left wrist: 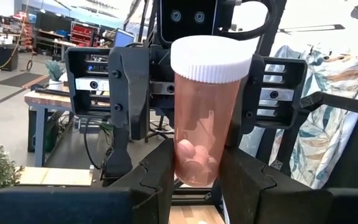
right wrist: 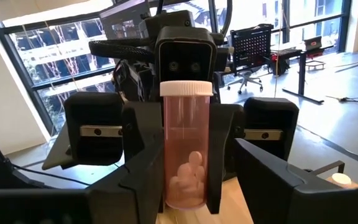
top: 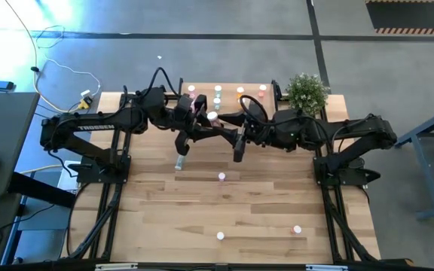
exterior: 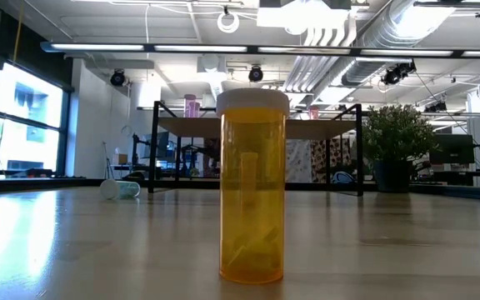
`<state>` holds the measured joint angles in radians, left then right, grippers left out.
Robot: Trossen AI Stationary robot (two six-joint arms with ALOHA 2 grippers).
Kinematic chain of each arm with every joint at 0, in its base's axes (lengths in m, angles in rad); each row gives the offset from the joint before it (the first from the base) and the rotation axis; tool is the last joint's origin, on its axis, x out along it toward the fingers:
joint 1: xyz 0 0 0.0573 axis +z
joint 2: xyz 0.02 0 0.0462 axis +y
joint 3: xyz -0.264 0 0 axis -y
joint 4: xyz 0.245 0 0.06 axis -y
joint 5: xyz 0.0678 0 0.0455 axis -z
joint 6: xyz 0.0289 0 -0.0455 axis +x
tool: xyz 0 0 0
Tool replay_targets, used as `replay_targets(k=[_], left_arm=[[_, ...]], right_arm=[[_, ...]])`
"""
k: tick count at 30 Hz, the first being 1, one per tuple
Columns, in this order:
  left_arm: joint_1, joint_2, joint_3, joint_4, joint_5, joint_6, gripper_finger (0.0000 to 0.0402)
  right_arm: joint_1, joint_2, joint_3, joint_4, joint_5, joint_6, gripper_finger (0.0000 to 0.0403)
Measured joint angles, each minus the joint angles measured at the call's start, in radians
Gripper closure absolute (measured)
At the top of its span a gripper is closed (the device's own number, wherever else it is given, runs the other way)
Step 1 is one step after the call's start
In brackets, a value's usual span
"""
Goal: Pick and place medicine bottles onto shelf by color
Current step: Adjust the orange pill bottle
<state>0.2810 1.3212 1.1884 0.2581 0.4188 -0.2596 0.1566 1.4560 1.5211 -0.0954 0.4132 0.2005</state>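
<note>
My left gripper point(top: 204, 120) point(left wrist: 201, 174) is shut on a pink medicine bottle point(left wrist: 205, 112) with a white cap point(top: 212, 117), held above the table's middle. My right gripper point(top: 224, 126) point(right wrist: 185, 199) faces it from the right and is open. Its fingers point(left wrist: 128, 93) stand on either side of the bottle point(right wrist: 185, 149) without plainly touching it. The light-wood shelf point(top: 228, 85) point(exterior: 182, 127) on black legs stands at the far edge and carries several bottles. An orange bottle point(exterior: 252, 187) stands upright on the table, close to the low camera. My left gripper pinches the pink bottle's lower body point(left wrist: 182, 165) between its two fingers point(left wrist: 157, 183). The fingers come level from the table's left. The bottle stands upright in the hold, cap up, lifted clear of the table, and most of its body rises above the fingers.
Loose bottles stand on the table toward the near side point(top: 221, 177) point(top: 220, 235) point(top: 297, 229). One pale bottle lies on its side point(top: 179, 161) point(exterior: 122, 189). A potted plant point(top: 307, 92) stands at the far right, beside the shelf.
</note>
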Motion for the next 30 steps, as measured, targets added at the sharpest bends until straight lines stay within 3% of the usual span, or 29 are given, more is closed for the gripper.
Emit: replay_targets(k=[22,30], left_arm=[[0.000,-0.001,0.002,-0.073,0.010,0.035,0.0305],[0.000,-0.001,0.002,-0.182,-0.072,0.151,0.0305]], right_arm=[[0.001,-0.069,0.000,-0.136,0.000,0.074,0.0221],[0.000,-0.136,0.000,-0.219,-0.001,0.089,0.0221]])
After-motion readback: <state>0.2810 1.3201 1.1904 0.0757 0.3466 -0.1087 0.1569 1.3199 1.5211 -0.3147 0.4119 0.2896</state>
